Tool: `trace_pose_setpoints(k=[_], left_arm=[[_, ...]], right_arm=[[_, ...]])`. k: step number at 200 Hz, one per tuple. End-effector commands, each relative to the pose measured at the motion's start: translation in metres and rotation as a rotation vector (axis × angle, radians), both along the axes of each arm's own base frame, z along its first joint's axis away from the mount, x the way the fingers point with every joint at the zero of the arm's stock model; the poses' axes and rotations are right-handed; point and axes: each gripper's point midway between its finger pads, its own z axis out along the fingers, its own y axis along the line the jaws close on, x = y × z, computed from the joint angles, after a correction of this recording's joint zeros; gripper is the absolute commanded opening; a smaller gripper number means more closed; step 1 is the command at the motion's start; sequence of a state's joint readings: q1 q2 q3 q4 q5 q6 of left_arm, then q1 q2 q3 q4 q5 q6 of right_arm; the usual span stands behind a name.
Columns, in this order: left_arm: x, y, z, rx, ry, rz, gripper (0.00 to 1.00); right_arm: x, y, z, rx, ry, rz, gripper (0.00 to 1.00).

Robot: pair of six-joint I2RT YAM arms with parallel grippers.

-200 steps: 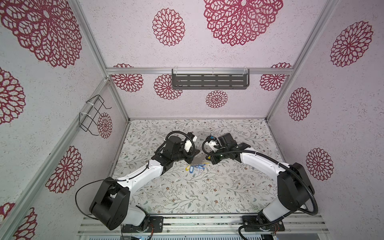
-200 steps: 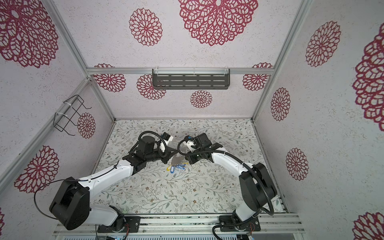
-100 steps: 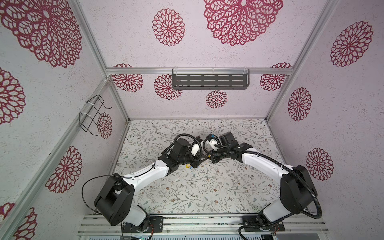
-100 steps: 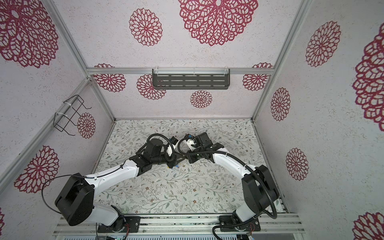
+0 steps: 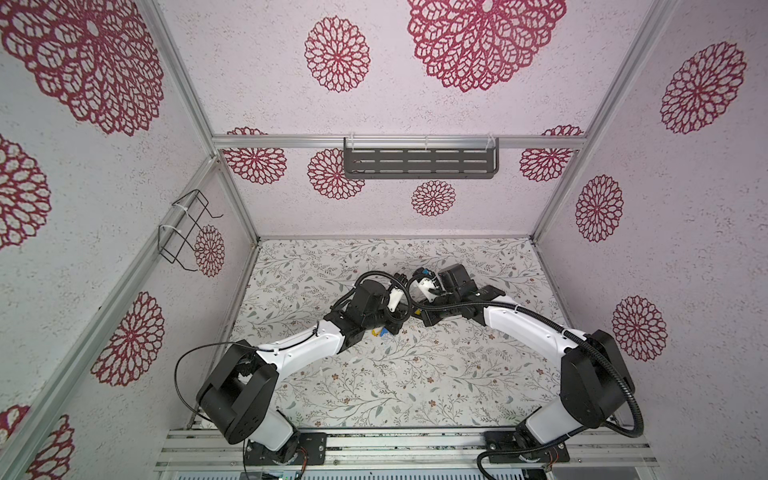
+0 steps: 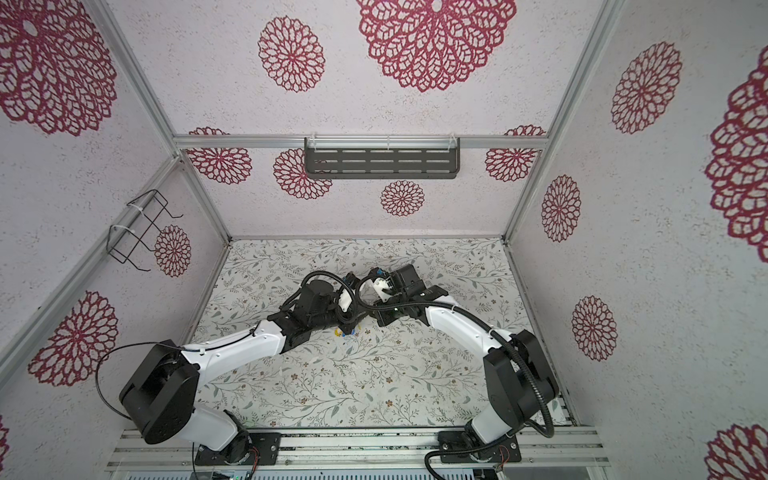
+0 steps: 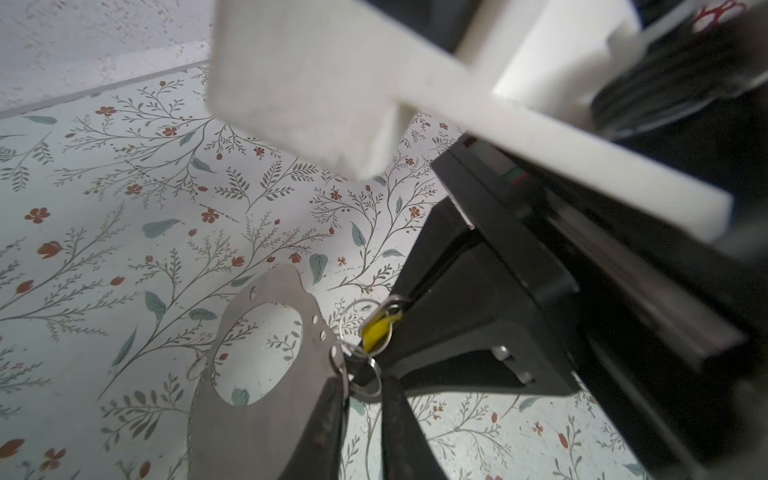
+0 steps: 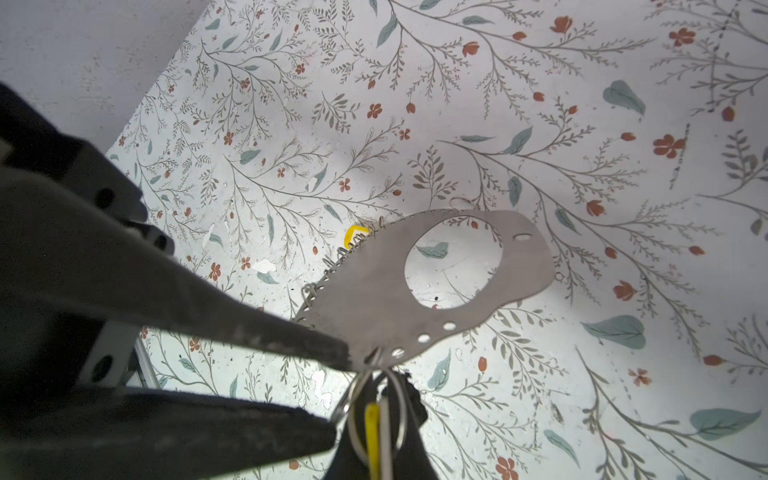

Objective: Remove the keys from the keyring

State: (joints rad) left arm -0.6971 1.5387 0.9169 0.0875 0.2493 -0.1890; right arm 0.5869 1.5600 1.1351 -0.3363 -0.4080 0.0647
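Observation:
The keyring, a flat grey plate with a big hole, hangs well above the floral table. My right gripper is shut on its near edge. From a hole beside that grip hangs a small metal ring carrying a yellow key. My left gripper has its fingers a narrow gap apart, and the ring spans them tip to tip. A second yellow key peeks over the keyring's far edge. In both top views the wrists meet mid-table and hide the keyring.
A loose yellow key and a blue key lie on the table under my left arm. A grey slotted shelf hangs on the back wall. On the left wall is a wire rack. Walls close three sides.
My left arm has swung right to meet the right gripper. Its jaws went from shut to apart, then narrowed around the small ring. The right arm stayed put.

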Motion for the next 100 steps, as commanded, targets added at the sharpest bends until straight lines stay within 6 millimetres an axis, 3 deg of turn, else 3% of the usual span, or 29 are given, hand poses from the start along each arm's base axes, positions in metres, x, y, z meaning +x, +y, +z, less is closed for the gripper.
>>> trace_pose_setpoints(k=[1,32,63,77,100], left_arm=[[0.005,-0.01,0.012,-0.022,-0.044,-0.009,0.25],[0.003,-0.016,0.013,-0.028,-0.05,-0.019,0.32],[0.006,-0.018,0.015,-0.032,-0.058,-0.015,0.31],[0.008,-0.02,0.017,-0.036,-0.059,-0.017,0.28],[0.008,-0.022,0.015,-0.038,-0.046,-0.02,0.15]], right_arm=[[0.002,0.007,0.041,0.08,-0.064,0.012,0.0],[0.002,0.008,0.041,0.082,-0.063,0.015,0.0],[0.001,0.009,0.041,0.087,-0.06,0.018,0.0],[0.0,0.009,0.041,0.087,-0.058,0.02,0.0],[0.0,0.008,0.04,0.085,-0.059,0.018,0.0]])
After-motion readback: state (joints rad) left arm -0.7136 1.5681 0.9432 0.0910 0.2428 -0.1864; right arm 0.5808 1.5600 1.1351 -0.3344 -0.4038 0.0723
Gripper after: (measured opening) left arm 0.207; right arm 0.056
